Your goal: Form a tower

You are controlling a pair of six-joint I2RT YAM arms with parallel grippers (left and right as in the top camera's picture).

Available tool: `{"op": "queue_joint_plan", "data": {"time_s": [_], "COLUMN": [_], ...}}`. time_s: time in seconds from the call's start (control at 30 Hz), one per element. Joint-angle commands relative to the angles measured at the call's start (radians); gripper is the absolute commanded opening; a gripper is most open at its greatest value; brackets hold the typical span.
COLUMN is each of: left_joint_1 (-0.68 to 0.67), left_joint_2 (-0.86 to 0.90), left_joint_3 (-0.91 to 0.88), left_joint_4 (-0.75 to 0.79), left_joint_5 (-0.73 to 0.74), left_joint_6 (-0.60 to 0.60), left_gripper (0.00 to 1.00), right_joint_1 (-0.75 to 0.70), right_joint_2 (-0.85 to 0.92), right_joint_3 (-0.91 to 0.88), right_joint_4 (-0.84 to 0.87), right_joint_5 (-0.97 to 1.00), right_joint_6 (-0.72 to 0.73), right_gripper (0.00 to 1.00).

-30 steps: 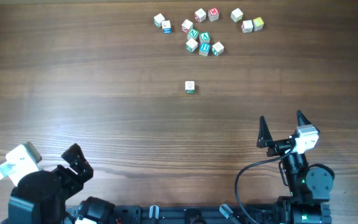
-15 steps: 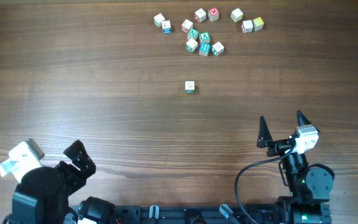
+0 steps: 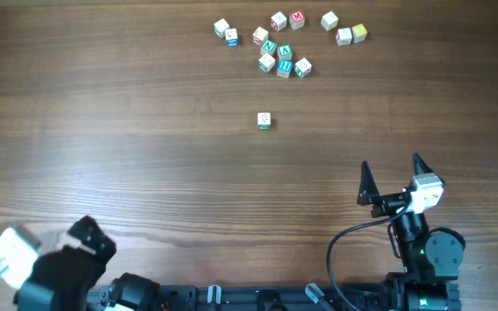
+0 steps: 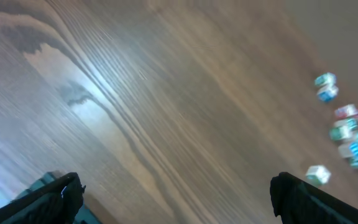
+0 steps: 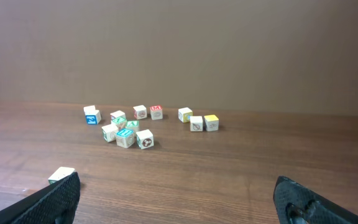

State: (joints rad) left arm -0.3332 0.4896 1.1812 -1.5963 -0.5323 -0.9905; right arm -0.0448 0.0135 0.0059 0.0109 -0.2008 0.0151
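Observation:
No tower shows in any view. Several small letter cubes (image 3: 284, 52) lie loose in a cluster at the far side of the table, also seen ahead in the right wrist view as cubes (image 5: 127, 135) and blurred in the left wrist view as cubes (image 4: 348, 130). One lone cube (image 3: 264, 121) sits apart, nearer the middle; it is the cube (image 5: 61, 173) just past my right gripper's left fingertip. My right gripper (image 3: 391, 168) hovers open and empty near the front right. My left gripper (image 3: 85, 238), blurred at the front left corner, is open and empty too (image 4: 176, 194).
The wooden table (image 3: 145, 130) stretches bare between the arms and the cubes. A brown wall (image 5: 179, 50) rises behind the far edge. Both arm bases and cables (image 3: 344, 250) sit along the front edge.
My left arm has swung left and down toward the front left corner and is motion-blurred now. The right arm and all cubes have stayed put.

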Motion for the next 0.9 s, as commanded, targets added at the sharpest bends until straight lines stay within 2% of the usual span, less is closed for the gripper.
{"op": "queue_joint_plan", "data": {"time_s": [0.0,0.17,0.87], "left_joint_1": [0.006,0.006,0.006], "left_joint_2": [-0.142,-0.218,-0.219], "left_joint_3": [-0.005,-0.005,-0.005], "left_joint_4": [-0.003,-0.021,-0.025], "left_joint_5": [-0.035,-0.034,-0.034], "left_joint_6": [-0.042,-0.042,-0.042], "left_gripper": [1.00,1.00,1.00], "right_joint_1": [-0.004,-0.004,-0.004], "right_joint_2": [-0.003,-0.003,-0.003], "right_joint_3": [-0.001,-0.001,-0.001], "right_joint_4": [0.003,0.003,0.003], "right_joint_5": [0.010,0.010,0.010], "right_joint_6": [0.013,0.013,0.013], "right_gripper": [1.00,1.00,1.00]}}
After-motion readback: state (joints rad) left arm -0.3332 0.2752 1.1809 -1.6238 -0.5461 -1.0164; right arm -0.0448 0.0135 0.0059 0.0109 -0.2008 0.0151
